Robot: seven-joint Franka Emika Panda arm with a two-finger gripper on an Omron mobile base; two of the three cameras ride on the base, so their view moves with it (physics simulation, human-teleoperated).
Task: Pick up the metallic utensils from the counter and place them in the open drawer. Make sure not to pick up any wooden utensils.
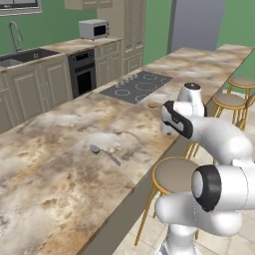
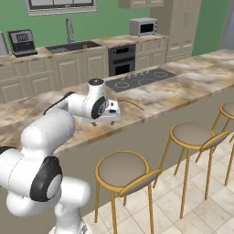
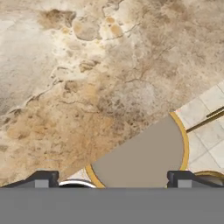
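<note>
On the marbled counter lies a grey spoon-like metallic utensil, and a second slim grey piece lies just beyond it. An orange-brown wooden utensil rests near the cooktop, partly behind the arm. My gripper hangs over the counter's near edge, to the right of the metal pieces. In the hand view my gripper is open, its fingertips wide apart with nothing between them, above the counter edge. The open drawer is out of view.
A black cooktop is set into the counter further along. Round stools stand along the counter's near side. A far counter carries a sink and a microwave.
</note>
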